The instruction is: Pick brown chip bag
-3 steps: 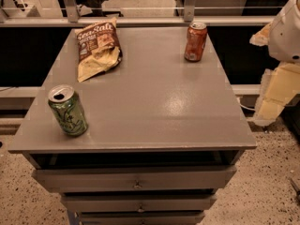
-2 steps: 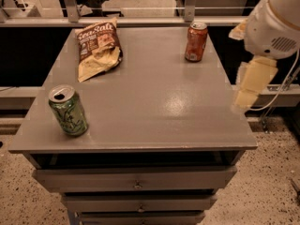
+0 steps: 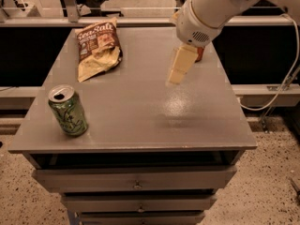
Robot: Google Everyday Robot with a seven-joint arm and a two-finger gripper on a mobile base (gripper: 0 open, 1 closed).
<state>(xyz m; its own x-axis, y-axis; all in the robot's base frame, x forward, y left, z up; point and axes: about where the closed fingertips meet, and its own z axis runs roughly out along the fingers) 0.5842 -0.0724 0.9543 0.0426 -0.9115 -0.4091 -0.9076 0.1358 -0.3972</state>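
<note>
The brown chip bag (image 3: 97, 48) lies flat at the far left of the grey table (image 3: 140, 121), dark brown top with white "Sea Salt" lettering, tan-yellow lower part. My gripper (image 3: 174, 78) hangs cream-coloured from the white arm (image 3: 211, 8) above the far-right middle of the table, well to the right of the bag and apart from it. It holds nothing that I can see.
A green can (image 3: 69, 110) stands upright near the front left edge. An orange-red can (image 3: 200, 55) at the far right is mostly hidden behind my gripper. Drawers (image 3: 136, 178) run below the tabletop. A cable (image 3: 281, 83) hangs to the right.
My arm has swung left from beyond the table's right edge to over the tabletop. It now covers most of the orange-red can. The bag and both cans have not moved.
</note>
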